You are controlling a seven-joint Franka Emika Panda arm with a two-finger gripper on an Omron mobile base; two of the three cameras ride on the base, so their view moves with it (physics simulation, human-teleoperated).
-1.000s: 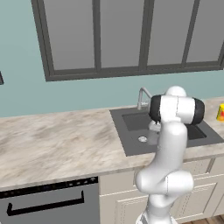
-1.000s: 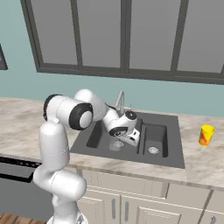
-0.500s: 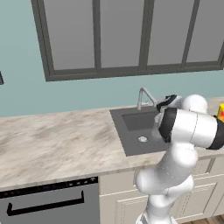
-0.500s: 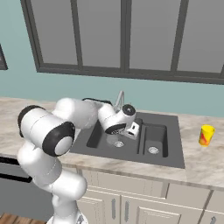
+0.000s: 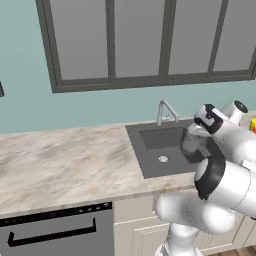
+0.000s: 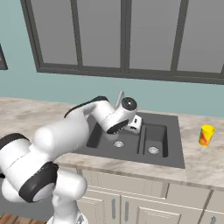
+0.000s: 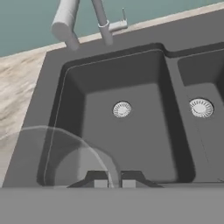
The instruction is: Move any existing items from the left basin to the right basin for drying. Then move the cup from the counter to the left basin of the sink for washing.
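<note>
In the hand view the end effector [image 7: 114, 180] sits at the bottom centre of the frame. Its two dark finger tips stand very close together, and a faint see-through round glassy object [image 7: 57, 159] overlaps the left tip. I judge that the end effector is clenched on the rim of this object, but the glass is so pale that I cannot be fully sure.

The glassy object fills the lower left of the hand view, over the near left corner of the left basin [image 7: 131, 144]. In the left base view it shows as a grey transparent shape [image 5: 192, 146] just below the wrist, above the sink [image 5: 150, 170].

The right basin [image 7: 205, 131] lies toward the right edge of the hand view, beyond the dividing wall between the wells. So the coming move is probably a sideways carry to the right, over this wall.

The cup [image 6: 206, 134] stands on the bench [image 6: 205, 162] at the right of the right base view, well apart from the end effector [image 6: 136, 124].
</note>
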